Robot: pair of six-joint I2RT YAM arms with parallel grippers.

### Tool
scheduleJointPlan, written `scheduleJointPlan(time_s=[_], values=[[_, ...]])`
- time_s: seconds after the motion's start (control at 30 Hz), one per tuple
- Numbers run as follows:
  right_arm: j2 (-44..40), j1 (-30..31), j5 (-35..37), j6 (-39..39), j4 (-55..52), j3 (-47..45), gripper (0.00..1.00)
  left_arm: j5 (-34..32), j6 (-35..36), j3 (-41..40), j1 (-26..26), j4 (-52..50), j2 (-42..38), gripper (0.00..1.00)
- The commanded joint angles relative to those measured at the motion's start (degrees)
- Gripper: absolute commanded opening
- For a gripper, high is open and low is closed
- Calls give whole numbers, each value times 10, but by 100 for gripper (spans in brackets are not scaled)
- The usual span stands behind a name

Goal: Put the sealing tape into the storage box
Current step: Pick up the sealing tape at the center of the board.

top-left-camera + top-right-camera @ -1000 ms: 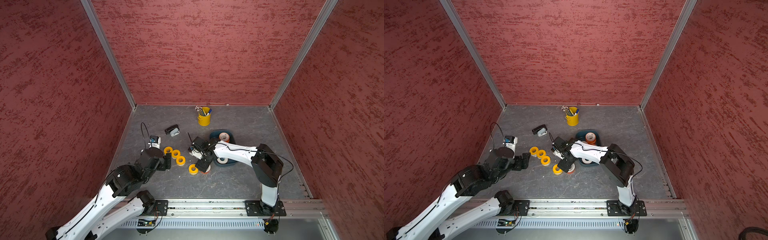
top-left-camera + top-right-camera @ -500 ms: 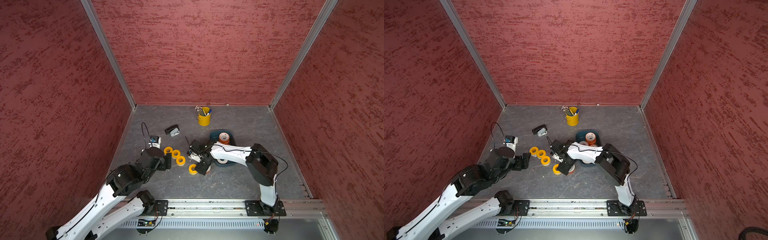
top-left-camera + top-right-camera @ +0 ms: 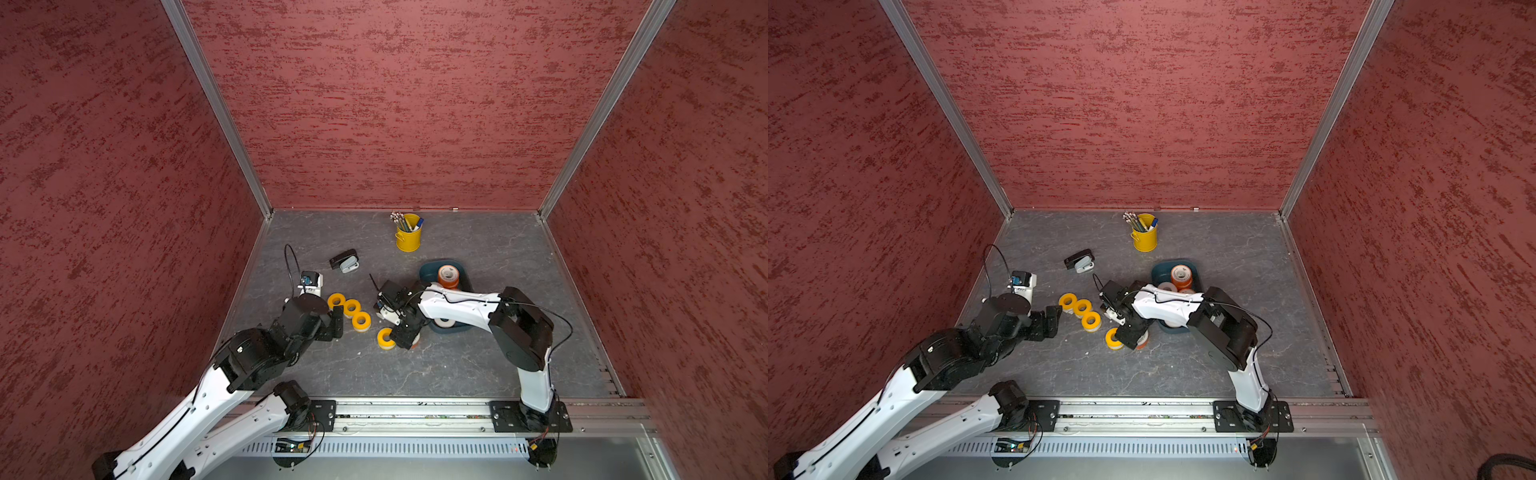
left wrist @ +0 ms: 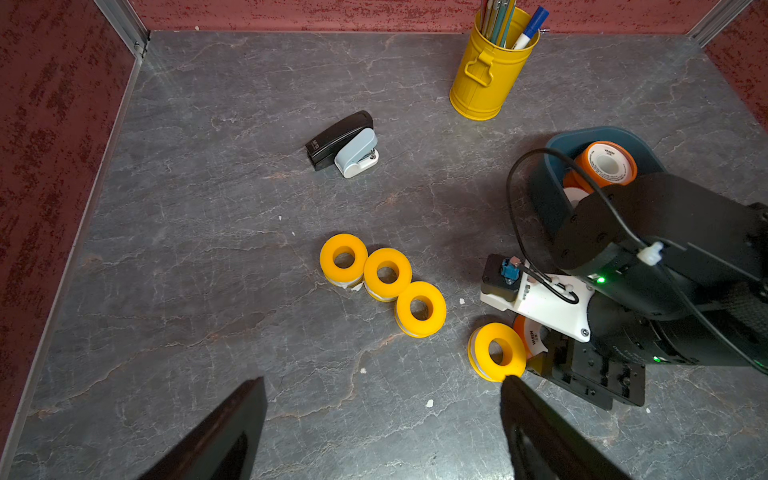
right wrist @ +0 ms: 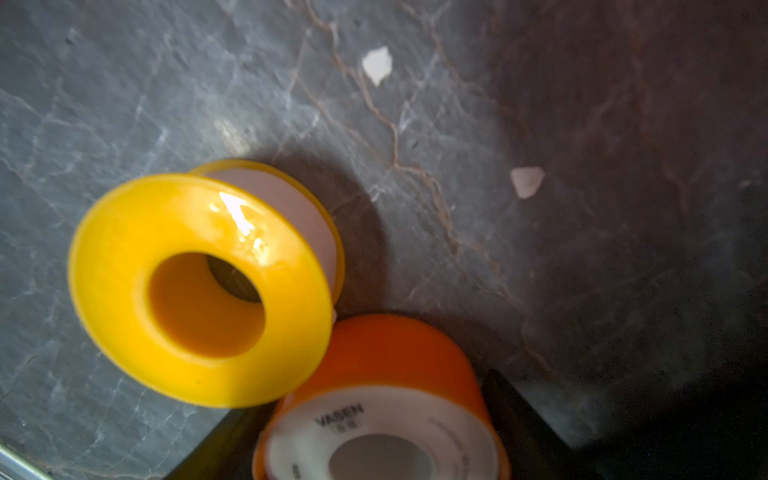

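Right gripper [image 3: 405,337] straddles orange roll [image 5: 395,353] beside box [image 3: 428,270], grip unclear; yellow roll [image 5: 124,249] touches it. Left gripper [image 4: 384,380] wide, empty, apart from box.

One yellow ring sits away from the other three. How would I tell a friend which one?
Find the dark blue storage box. Beside its near end, the right gripper straddles an orange roll. The yellow roll touching that orange roll is yours; the other three yellow rolls lie in a touching row of their own.
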Motion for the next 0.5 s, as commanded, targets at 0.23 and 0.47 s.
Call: scheduleJointPlan(time_s=[0.23, 0.47], values=[[-114, 5, -17, 27, 11, -1, 62, 11, 6, -5, 8, 8, 1, 91], [-182, -20, 28, 46, 41, -23, 62, 14, 8, -5, 9, 8, 1, 91]])
